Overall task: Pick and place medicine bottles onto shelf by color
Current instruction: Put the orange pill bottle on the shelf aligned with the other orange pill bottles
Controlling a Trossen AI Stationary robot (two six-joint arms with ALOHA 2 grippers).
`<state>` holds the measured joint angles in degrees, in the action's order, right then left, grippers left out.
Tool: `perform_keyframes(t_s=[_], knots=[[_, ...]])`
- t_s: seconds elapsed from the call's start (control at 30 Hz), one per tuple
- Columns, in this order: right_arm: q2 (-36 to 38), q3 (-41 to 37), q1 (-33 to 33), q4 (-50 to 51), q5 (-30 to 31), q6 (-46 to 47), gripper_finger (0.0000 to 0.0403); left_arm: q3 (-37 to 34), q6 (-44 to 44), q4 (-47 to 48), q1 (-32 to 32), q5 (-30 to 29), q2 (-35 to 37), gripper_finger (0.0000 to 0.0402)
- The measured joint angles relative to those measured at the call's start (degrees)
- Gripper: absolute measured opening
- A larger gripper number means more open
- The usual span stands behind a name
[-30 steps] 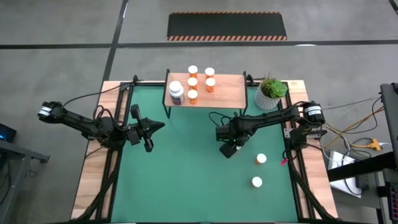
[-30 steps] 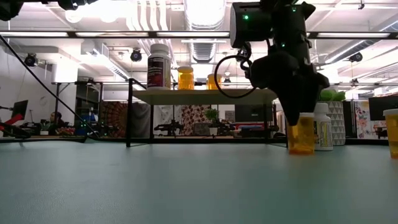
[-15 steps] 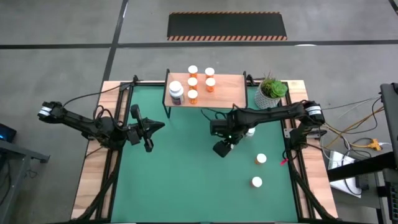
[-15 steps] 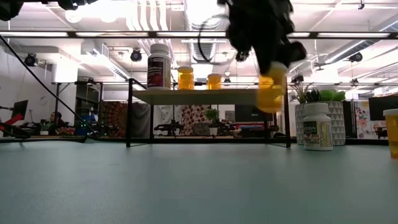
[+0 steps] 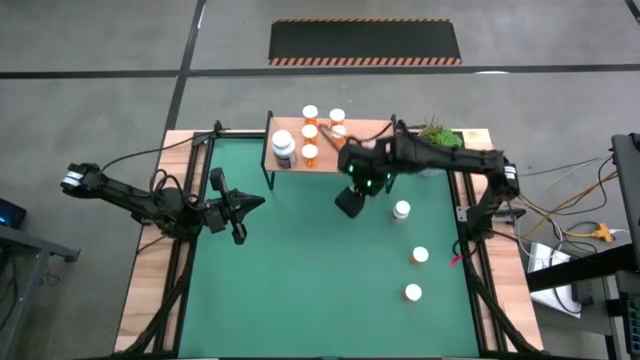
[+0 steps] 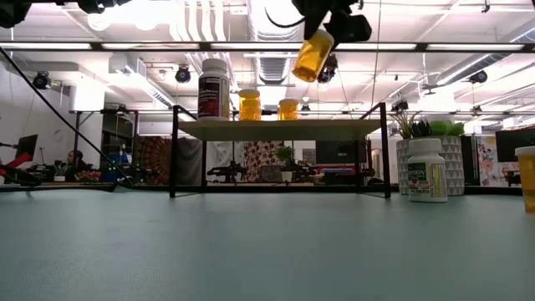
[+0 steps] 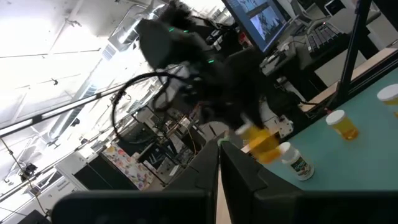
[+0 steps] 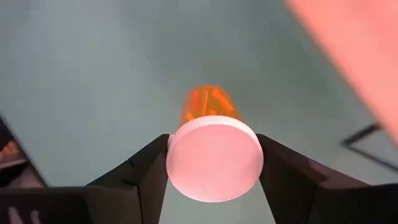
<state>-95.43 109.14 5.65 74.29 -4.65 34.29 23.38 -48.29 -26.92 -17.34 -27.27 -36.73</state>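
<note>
- Lifted since the earlier frame: small orange-bodied, white-capped medicine bottle (image 6: pixel 314 54), raised from the green counter mat (image 5: pixel 300 270) to above the height of the low light-wood shelf on black legs (image 6: pixel 276 128), tilted in mid-air.
- Left hand (image 5: pixel 240 208) parked over the mat's left side, fingers pressed together.
- Right hand (image 8: pixel 214 163) pinching that bottle by its cap, just in front of the shelf.
- Standing on the shelf: several orange bottles (image 5: pixel 310 132).

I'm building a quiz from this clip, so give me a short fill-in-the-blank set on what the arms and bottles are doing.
1. The right pincer grips an orange bottle by its white ____.
2. That bottle hangs in the air, higher than the ____.
3. The large white-and-dark bottle stands on the shelf's ____ end in the high view.
4. The left pincer holds ____.

Missing words: cap; shelf; left; nothing
</note>
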Motion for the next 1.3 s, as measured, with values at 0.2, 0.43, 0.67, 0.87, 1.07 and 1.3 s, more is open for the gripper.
perform_keyframes(t_s=[0.2,0.43,0.67,0.87,1.07,1.3], knots=[[-1.8,4.6,7.2,6.5,1.9,-6.1,0.0206,0.0,0.0,0.0,0.0,0.0,0.0,0.0],[-3.8,5.9,14.5,6.9,1.9,-13.5,0.0206,0.0,0.0,0.0,0.0,0.0,0.0,0.0],[-6.0,5.8,18.4,6.3,1.9,-18.1,0.0206,0.0,-0.1,0.0,0.0,0.0,0.0,0.0],[-8.2,5.8,19.1,5.7,2.1,-20.6,0.0206,0.0,-0.1,0.0,0.0,0.0,0.0,0.0],[-8.7,5.8,19.0,4.6,2.2,-21.5,0.0228,0.0,-0.1,0.0,0.0,0.0,0.0,0.0],[-8.8,7.3,19.0,4.1,4.7,-21.5,0.0264,0.0,-0.1,0.0,0.0,0.0,0.0,0.0]])
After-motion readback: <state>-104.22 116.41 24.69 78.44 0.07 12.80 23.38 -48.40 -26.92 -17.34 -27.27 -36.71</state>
